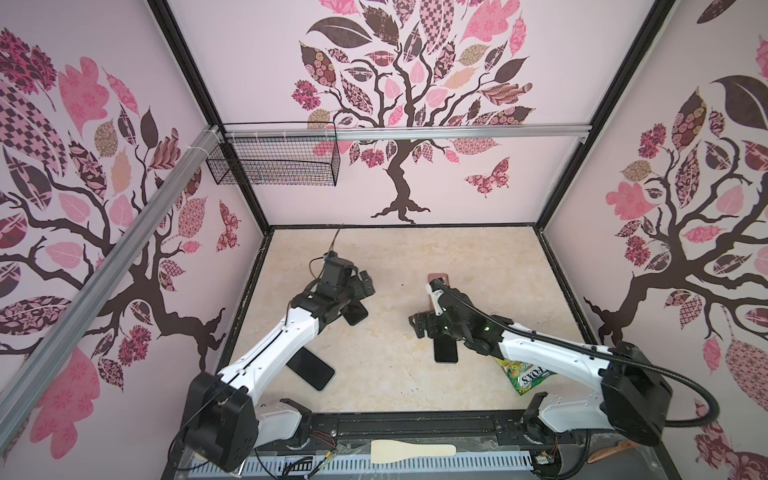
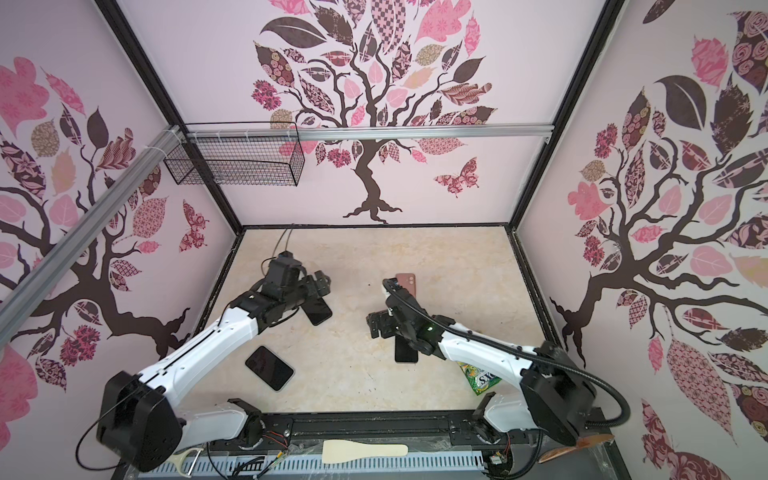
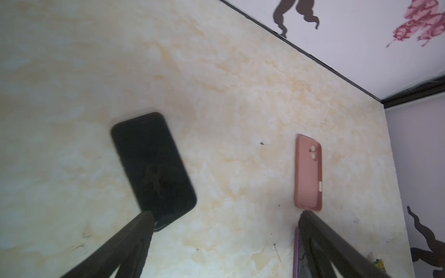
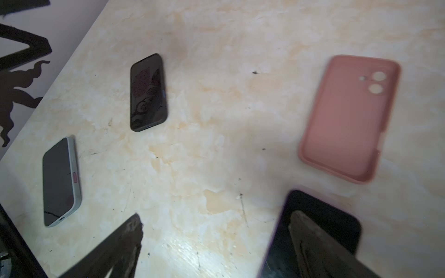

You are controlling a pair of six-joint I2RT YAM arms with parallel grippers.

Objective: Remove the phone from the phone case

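Purple-edged phone (image 4: 320, 204) nearer than pink case (image 4: 349, 118), by right gripper (image 4: 216, 219), jaws wide, empty. Black phone (image 3: 153, 168), screen up, flat, left of case below left gripper (image 3: 226, 216), jaws wide, empty. Case farthest: empty, inside up, two lens holes.

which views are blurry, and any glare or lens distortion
Right wrist view: the pink phone case is motion-smeared and glare sits on the table. Left wrist view: the black phone has soft edges. Both top views: sharp, but the wide lens splays the frame posts.
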